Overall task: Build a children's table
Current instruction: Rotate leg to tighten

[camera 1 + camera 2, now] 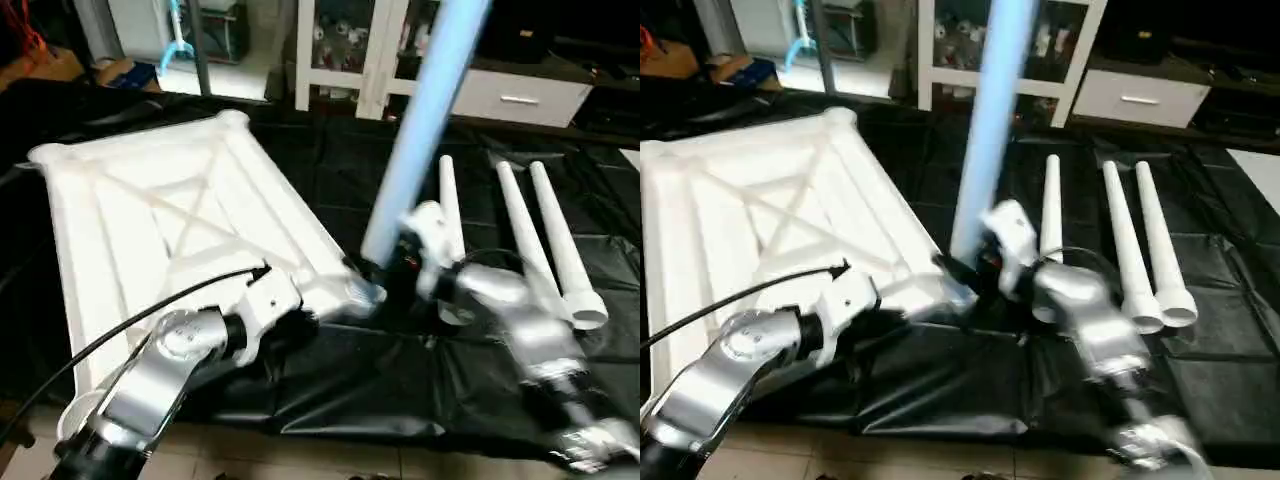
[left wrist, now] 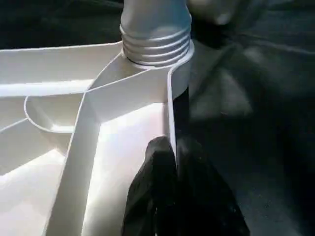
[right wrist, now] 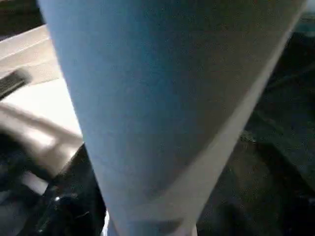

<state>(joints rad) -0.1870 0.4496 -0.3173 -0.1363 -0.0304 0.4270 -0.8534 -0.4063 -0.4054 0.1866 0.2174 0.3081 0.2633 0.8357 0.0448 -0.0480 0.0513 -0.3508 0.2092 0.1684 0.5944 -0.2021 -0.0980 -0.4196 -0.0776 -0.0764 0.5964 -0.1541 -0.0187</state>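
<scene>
The table top [image 1: 180, 220] lies ribs-up on the black-draped bench [image 1: 400, 380]; one leg [image 1: 420, 130] stands threaded into its near corner socket [image 2: 157, 54], three legs [image 1: 540, 240] beside; left tool [image 2: 172, 162] pinches the rim, right tool [image 1: 975, 270] cannot be judged; next, tighten fully.
</scene>
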